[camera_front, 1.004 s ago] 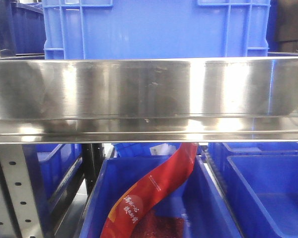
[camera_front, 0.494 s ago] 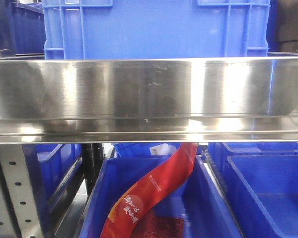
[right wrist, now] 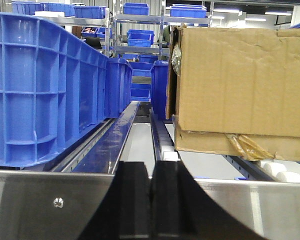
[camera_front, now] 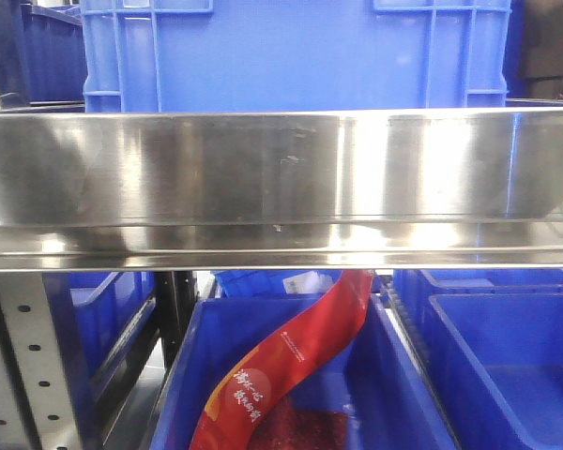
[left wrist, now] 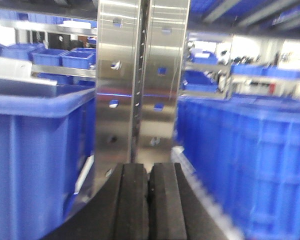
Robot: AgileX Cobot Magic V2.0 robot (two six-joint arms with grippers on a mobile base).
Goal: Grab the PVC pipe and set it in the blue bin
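A steel shelf rail [camera_front: 281, 187] spans the whole front view, with a large blue crate [camera_front: 291, 52] standing on the shelf behind it. Below the rail sits an open blue bin [camera_front: 192, 375] holding a long red packet [camera_front: 291, 361] that leans up toward the rail; another blue bin [camera_front: 507, 366] lies just to its right.

In the left wrist view a perforated steel upright [left wrist: 140, 85] stands straight ahead, with a blue crate [left wrist: 35, 165] to its left and a row of blue bins [left wrist: 250, 160] to its right. The right wrist view looks along a roller lane between a blue crate [right wrist: 45, 90] on the left and a cardboard box [right wrist: 245, 80] on the right, across a steel rail [right wrist: 55, 205] in the near foreground.

The left gripper [left wrist: 149, 200] has its dark pads pressed together with nothing between them. The right gripper [right wrist: 151, 200] is likewise closed and empty.

The PVC pipe shows in none of the views, so its place cannot be told.

The risks, as I judge them: with the pipe unlocated, an arm may reach for the wrong thing. Both grippers sit close to steel, so a forward move could strike the upright or the rail. Closed jaws must open before any grasp.
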